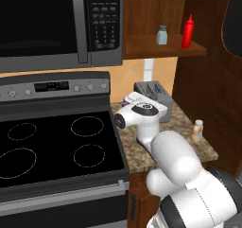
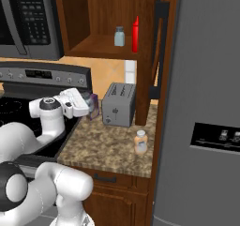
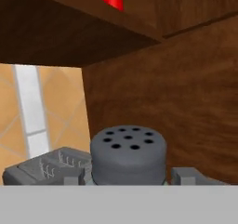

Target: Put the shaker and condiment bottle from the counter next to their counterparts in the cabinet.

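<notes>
The hand (image 3: pixel 129 179) has its two dark fingers close on either side of the shaker (image 3: pixel 128 154), whose perforated grey cap sits between them in the hand view, so it looks closed on the shaker, carried low above the desk (image 2: pixel 108 145) in front of the toaster (image 2: pixel 119 104). By my reading the first carry is in hand: the shaker is grasped and off the desk, not yet on the cabinet (image 1: pixel 160 46) shelf. The next move calls for a lift toward 12 o'clock, clearing the shelf's front edge, then setting it down beside the twin shaker (image 1: pixel 162 35), which stands at 9 o'clock of the red squeeze bottle (image 1: pixel 188 31). The condiment bottle (image 2: pixel 140 142) waits on the desk at 4 o'clock of the toaster. No brand or label can be read; the microwave (image 1: pixel 56 23) keypad markings are too small to make out.
</notes>
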